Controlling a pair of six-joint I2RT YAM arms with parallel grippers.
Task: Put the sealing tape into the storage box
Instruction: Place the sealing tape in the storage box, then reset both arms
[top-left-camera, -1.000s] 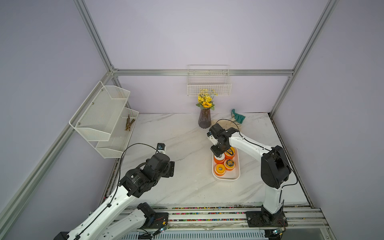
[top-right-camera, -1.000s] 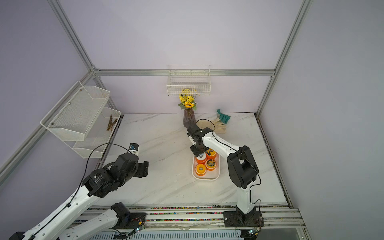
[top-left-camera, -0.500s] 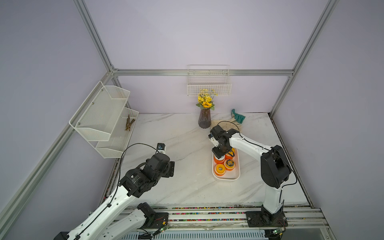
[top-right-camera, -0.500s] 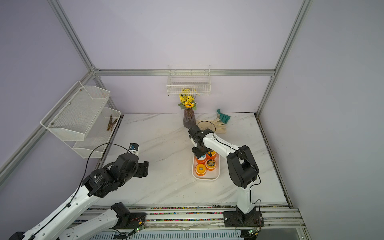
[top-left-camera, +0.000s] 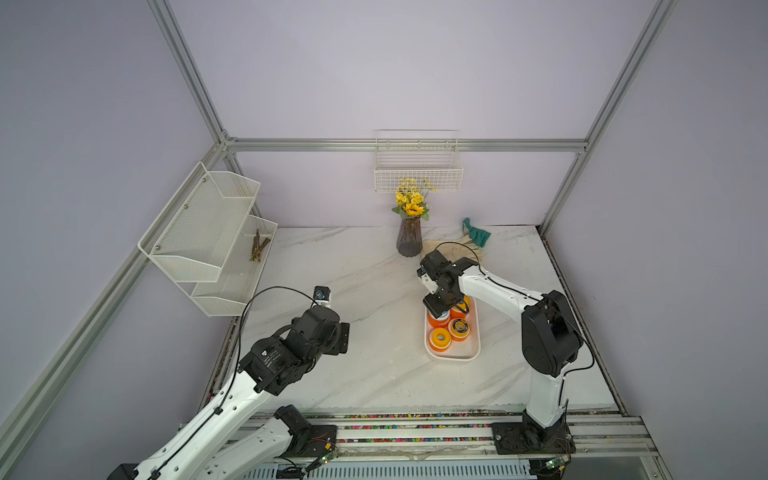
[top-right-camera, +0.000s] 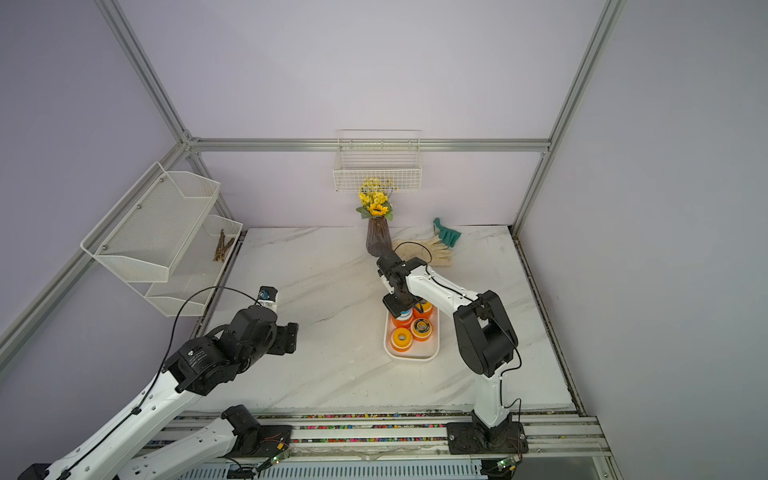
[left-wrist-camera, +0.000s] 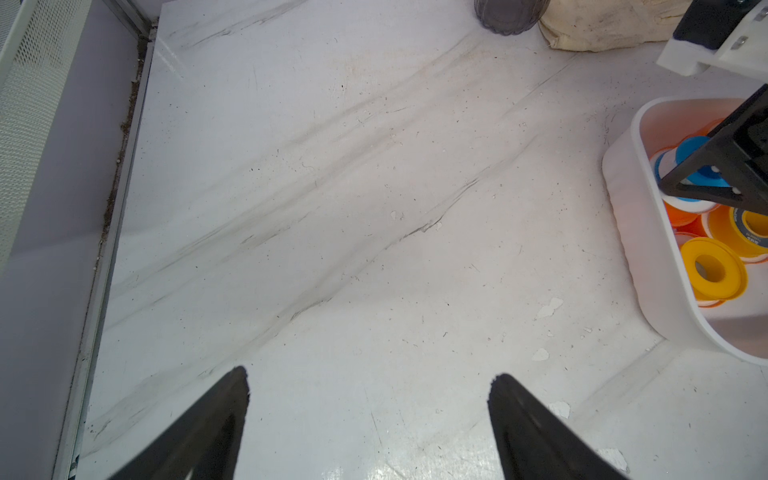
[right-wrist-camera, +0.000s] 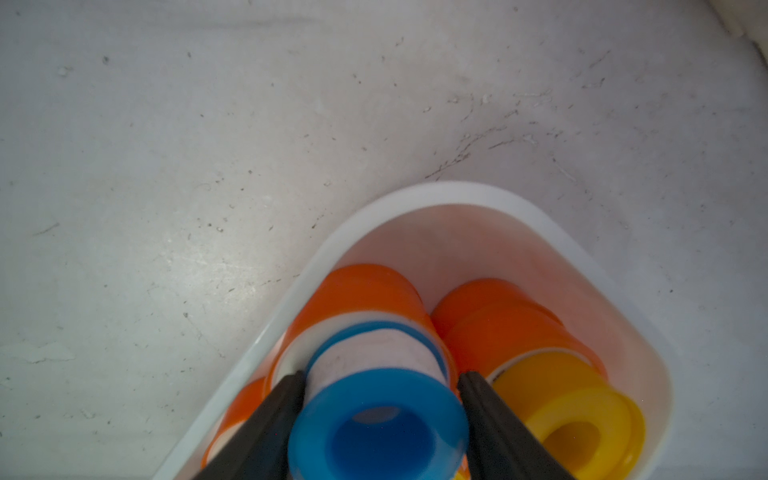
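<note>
"Spool, blue-white (right-wrist-camera: 378, 415), inside the storage box (right-wrist-camera: 457, 193), on or just above orange spools (right-wrist-camera: 361, 291); yellow spool (right-wrist-camera: 573, 415) just beside it."

"Which way does it lie from your fingers?"

"Between them. Its centre hole faces back toward my wrist, so its hole axis runs along my right gripper (right-wrist-camera: 380, 380), and my fingers (right-wrist-camera: 274, 415) flank its round sides, one each side. They sit against it; whether they press or only touch, I cannot tell."

"And the other arm?"

"My left gripper (left-wrist-camera: 370, 374) is spread wide, nothing between its fingers, hovering over bare table (left-wrist-camera: 332, 208), well apart from the box. In both top views the box sits right under my right wrist, so the right arm is nearer by far. Judgement: let go fully first, then a straight pull back along that axis, up and out of the box, so the spool is not dragged off the orange ones."
</note>
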